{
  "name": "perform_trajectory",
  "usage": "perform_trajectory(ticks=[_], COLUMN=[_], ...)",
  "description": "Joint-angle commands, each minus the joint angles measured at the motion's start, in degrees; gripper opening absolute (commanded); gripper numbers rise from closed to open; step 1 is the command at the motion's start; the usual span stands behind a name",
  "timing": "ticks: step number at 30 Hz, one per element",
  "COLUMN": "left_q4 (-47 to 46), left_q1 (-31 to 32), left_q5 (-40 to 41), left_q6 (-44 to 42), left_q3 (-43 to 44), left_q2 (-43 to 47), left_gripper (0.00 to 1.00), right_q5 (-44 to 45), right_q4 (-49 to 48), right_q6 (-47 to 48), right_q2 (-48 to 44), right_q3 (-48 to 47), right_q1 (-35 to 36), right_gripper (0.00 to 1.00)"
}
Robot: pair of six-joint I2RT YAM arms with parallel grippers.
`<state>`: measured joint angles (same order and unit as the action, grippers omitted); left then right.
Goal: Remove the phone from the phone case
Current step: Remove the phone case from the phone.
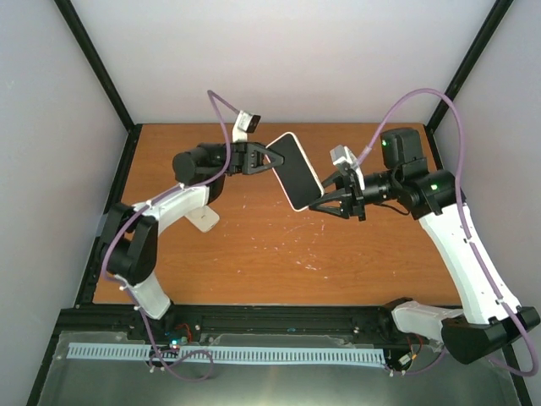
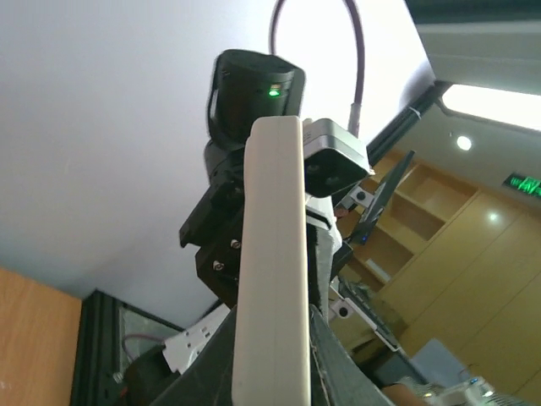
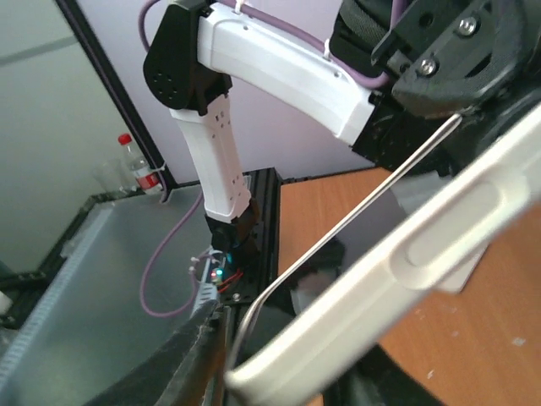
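The top external camera sits high behind the bases of the left arm (image 1: pixel 165 216) and right arm (image 1: pixel 461 241). It looks down and forward from far enough off to take in the whole table (image 1: pixel 254 254) and the side walls. The left wrist camera looks out along its own fingers (image 2: pixel 342 376), tilted upward and facing the right arm. The phone case (image 2: pixel 272 271) stands edge-on very close to the lens. The right wrist camera faces the opposite way, toward the left arm, equally close, with the table's near edge beneath. Both wrist views share the phone case, which the top view shows between the arms.
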<state>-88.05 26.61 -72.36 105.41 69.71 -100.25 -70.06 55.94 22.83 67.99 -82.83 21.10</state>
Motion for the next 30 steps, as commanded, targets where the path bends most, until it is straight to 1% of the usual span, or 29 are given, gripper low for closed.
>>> perform_trajectory(ticks=[1,2,3,6,7,9,10,12,14,17,19,21,25,27,30], left_q4=[10.44,13.0,14.61,14.59,13.98,13.5,13.89,16.48,21.03,28.2,32.34,34.35,33.94,33.91,33.82], left_q1=[0.16,0.05,0.0,-0.06,-0.07,-0.07,0.05,0.23,0.37,0.97,2.12,3.51,3.73,3.74,3.71], left_q5=[9.42,9.84,10.2,11.43,12.62,15.12,16.51,18.74,20.98,25.07,29.43,33.3,36.52,37.54,38.87], left_q6=[-17.13,-18.75,-19.49,-18.62,-17.66,-17.05,-17.42,-19.98,-24.34,-32.67,-38.62,-43.33,-45.04,-45.41,-45.22], left_q3=[-2.73,-2.83,-2.84,-3.7,-4.5,-5.81,-6.43,-6.77,-6.86,-6.99,-8.12,-9.6,-11.64,-12.32,-12.97], left_q2=[3.19,4.27,4.8,5.36,5.53,6.22,6.85,8.66,10.98,15.3,18.55,21.11,22.65,23.18,23.64], left_gripper=[0.0,0.0,0.0,0.0,0.0,0.0,0.0,0.0,0.0,0.0,0.0,0.0,0.0,0.0,0.0], right_q5=[-14.91,-14.0,-13.21,-10.05,-8.99,-7.41,-7.3,-8.87,-9.29,-6.95,-1.99,0.11,-0.31,0.02,0.69], right_q4=[-2.63,-2.86,-3.35,-5.7,-5.79,-5.62,-5.43,-6.85,-11.25,-15.77,-21.74,-23.89,-27.7,-27.74,-25.2], right_q6=[7.58,7.5,7.24,5.66,5.89,6.44,6.63,5.72,0.93,-3.95,-11.7,-14.82,-18.98,-19.22,-16.59], right_q2=[-4.86,-5.02,-5.22,-5.86,-6.04,-6.32,-6.43,-6.78,-7.13,-7.19,-6.89,-6.15,-5.59,-5.81,-6.32], right_q3=[-5.09,-4.88,-4.6,-3.59,-3.43,-3.06,-2.69,-0.92,1.97,4.5,5.61,5.58,6.36,6.12,5.37], right_q1=[5.7,5.7,5.7,5.68,5.68,5.68,5.7,5.67,5.69,5.7,5.68,5.7,5.7,5.7,5.7], right_gripper=[0.26,0.22,0.2,0.19,0.23,0.48,0.53,0.6,0.62,0.61,0.59,0.55,0.41,0.38,0.35])
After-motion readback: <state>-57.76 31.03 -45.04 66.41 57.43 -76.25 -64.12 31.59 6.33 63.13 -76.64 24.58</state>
